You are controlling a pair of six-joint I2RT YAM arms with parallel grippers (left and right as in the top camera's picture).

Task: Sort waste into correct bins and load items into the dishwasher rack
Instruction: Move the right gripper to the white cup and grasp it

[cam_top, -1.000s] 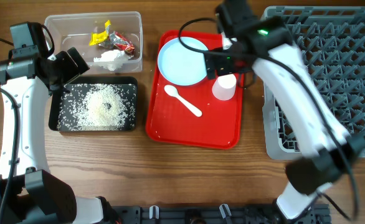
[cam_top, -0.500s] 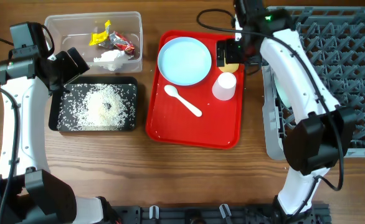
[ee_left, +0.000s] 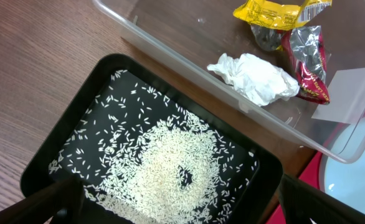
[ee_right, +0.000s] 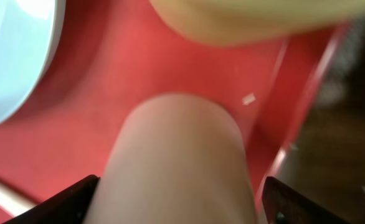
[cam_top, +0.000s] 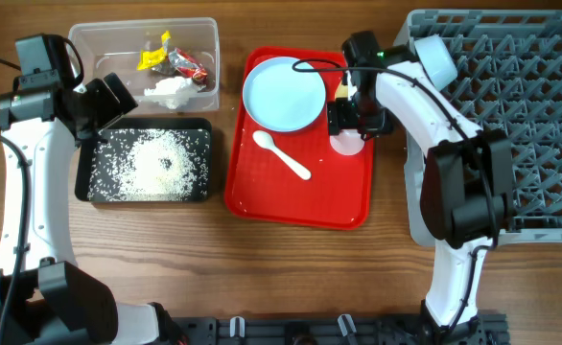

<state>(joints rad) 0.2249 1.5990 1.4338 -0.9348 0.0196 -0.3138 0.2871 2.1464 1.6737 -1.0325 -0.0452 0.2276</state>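
Left gripper (ee_left: 176,190) hangs spread wide above the black tray (cam_top: 209,158), holding nothing. Loose rice grains (ee_left: 170,168) are heaped in that tray's middle. Just beside it, the clear tub (cam_top: 97,59) holds 1 yellow wrapper (ee_left: 276,12), 1 red-dark wrapper (ee_left: 310,62) and 1 white tissue wad (ee_left: 257,78).

On the red tray (cam_top: 300,206) I've got the light-blue plate (cam_top: 283,91), the white spoon (cam_top: 281,153) and the white cup (ee_right: 176,155). Right gripper (ee_right: 179,196) is wide, 1 finger on either side of that cup; whether they touch it I can't tell. The yellow cup (ee_right: 251,18) is just beyond. The dishwasher rack (cam_top: 521,115) stands right of the red tray.
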